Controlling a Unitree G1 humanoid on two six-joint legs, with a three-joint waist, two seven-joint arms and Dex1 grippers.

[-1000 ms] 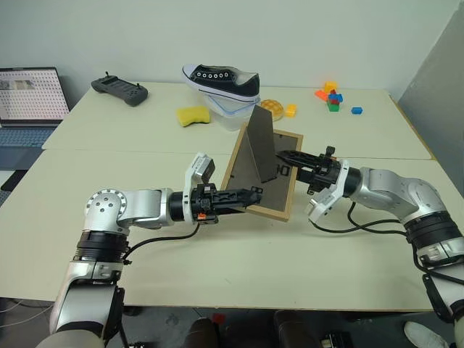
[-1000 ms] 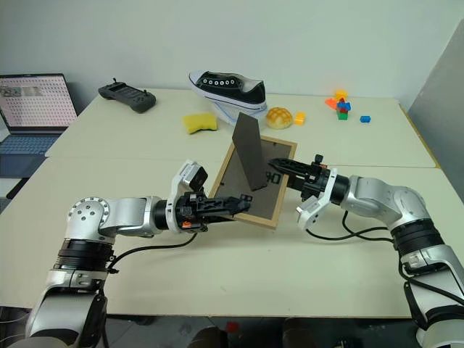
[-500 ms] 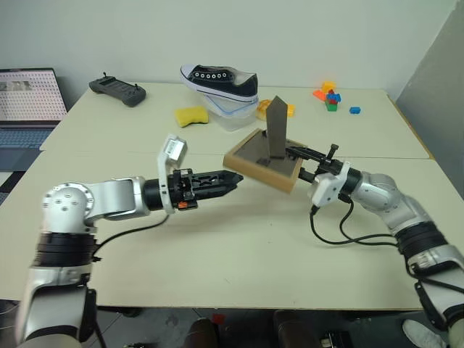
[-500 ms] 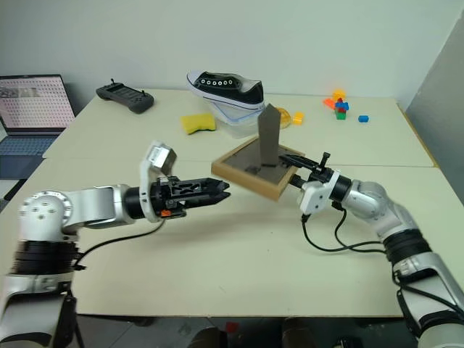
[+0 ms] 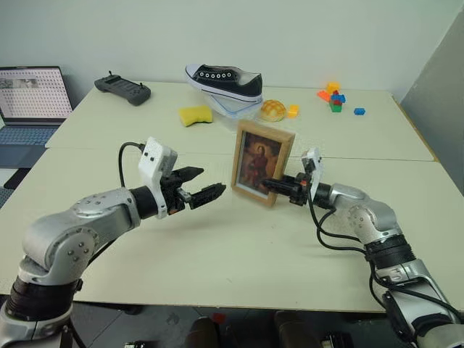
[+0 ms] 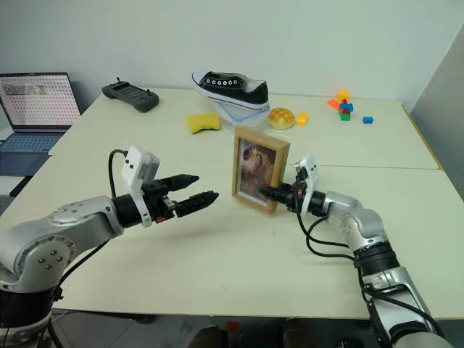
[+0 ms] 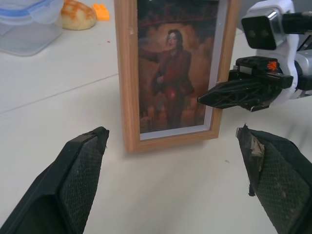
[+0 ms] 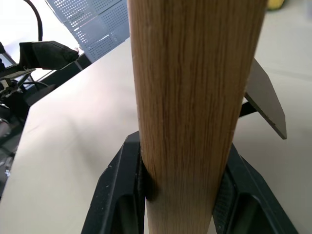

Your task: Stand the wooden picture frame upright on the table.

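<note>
An open grey laptop [image 5: 29, 98] with a lit screen is sitting at the far left edge, and a dark grey handheld controller [image 5: 122, 88] is lying on the pale cream flat bench [image 5: 217, 254] to the right of it. The left pincer [image 5: 205, 192] is hovering with its two black fingers spread wide, pointing at the small rectangular light-wood picture frame [image 5: 262, 162] and not touching it. That frame is standing upright near the middle of the bench, its dark reddish portrait facing the robot. Behind it a yellow sponge [image 5: 193, 114], a black-and-white sneaker [image 5: 225, 78] on a clear plastic box [image 5: 233, 107] and a golden bun [image 5: 273, 109] are resting. The right pincer [image 5: 270, 184] is pinching the frame's lower right edge. Coloured toy blocks [image 5: 333, 97] are lying far right.
</note>
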